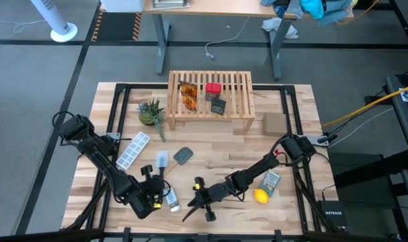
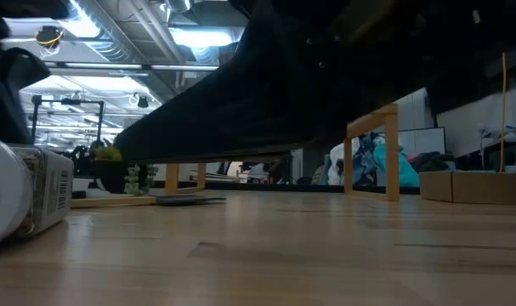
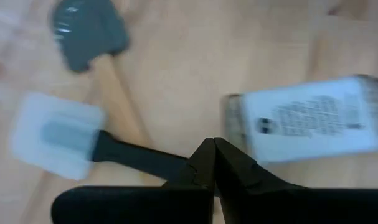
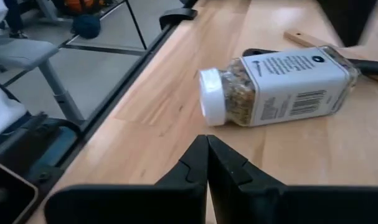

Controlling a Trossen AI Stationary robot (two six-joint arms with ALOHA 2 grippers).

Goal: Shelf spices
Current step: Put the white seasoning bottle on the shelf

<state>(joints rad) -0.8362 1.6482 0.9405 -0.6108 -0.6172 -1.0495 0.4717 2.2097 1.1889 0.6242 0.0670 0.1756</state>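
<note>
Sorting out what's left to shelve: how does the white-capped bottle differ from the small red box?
The clear white-capped spice bottle lies on its side on the plank tabletop, near the front edge; the small red box sits on the slatted wooden shelf. The bottle shows its contents; the box is opaque. Both are small.

Two packets [image 1: 187, 94] and two boxes [image 1: 215, 97] are sitting on the shelf [image 1: 210, 114]; the bottle [image 1: 170, 198] is lying on the tabletop [image 1: 210, 151], between both grippers.
</note>
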